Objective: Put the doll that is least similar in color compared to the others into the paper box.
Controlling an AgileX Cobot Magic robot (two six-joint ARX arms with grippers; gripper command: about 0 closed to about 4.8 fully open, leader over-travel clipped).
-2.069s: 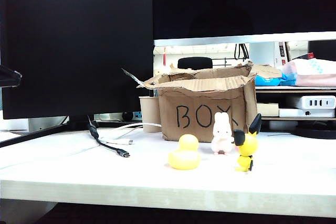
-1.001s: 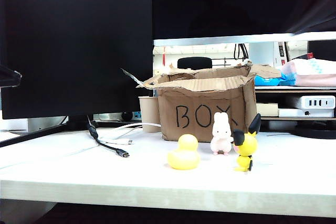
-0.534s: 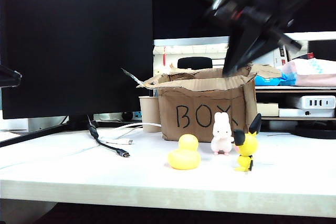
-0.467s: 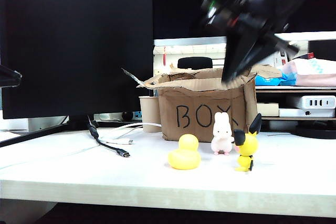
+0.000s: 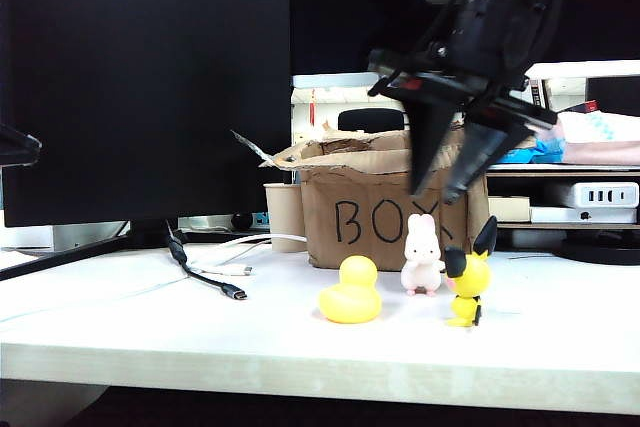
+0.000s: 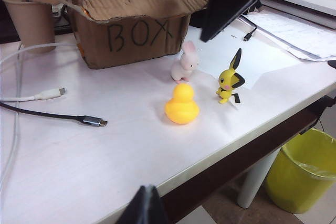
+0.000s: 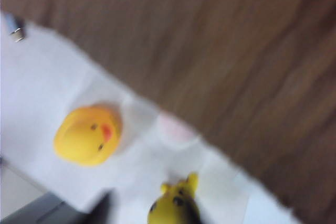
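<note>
Doll (image 5: 422, 254), white rabbit, stands untouched on the table (image 5: 150, 332) just in front of the paper box (image 5: 385, 202), with the yellow duck (image 5: 351, 291) at its seven o'clock and the black-eared yellow figure (image 5: 470, 274) at its four o'clock. A second ago no arm was above it; now the right gripper (image 5: 441, 190) hangs at its twelve o'clock, fingers spread and empty. I judge the grasp comes next. The left gripper (image 6: 145, 209) waits low at the near edge; its jaws are shut, empty.
</note>
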